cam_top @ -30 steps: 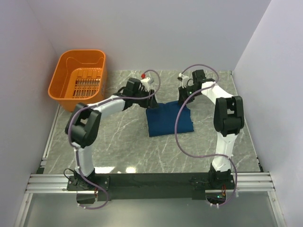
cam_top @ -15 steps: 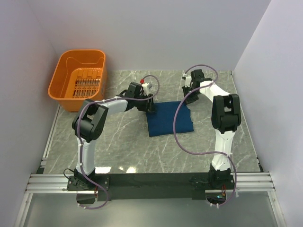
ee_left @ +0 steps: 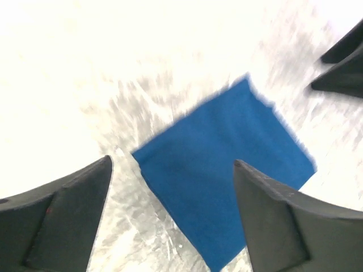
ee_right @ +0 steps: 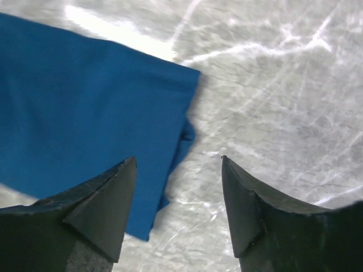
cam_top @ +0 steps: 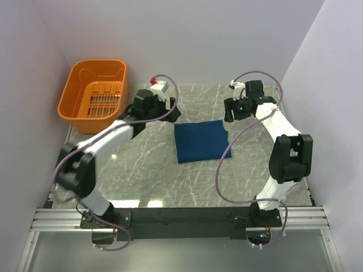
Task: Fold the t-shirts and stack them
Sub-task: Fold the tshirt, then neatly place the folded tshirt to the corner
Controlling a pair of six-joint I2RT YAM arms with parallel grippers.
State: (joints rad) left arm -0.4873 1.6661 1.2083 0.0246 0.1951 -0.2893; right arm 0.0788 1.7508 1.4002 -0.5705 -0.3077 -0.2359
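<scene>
We see white links and black joint housings on the left arm (cam_top: 116,133) and the right arm (cam_top: 272,122). A mauve cable (cam_top: 218,173) runs along each (the left one carries a small red tag (cam_top: 152,79) near its wrist). Our wrist views show dark, wedge-shaped jaws.

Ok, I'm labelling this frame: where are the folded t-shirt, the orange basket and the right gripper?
folded t-shirt (cam_top: 199,140), top external view, middle of the cloth.
orange basket (cam_top: 97,61), top external view, far rim.
right gripper (ee_right: 178,158), right wrist view, midway between its fingertips.

Folded navy t-shirt (cam_top: 201,141), flat, mid-table
</scene>
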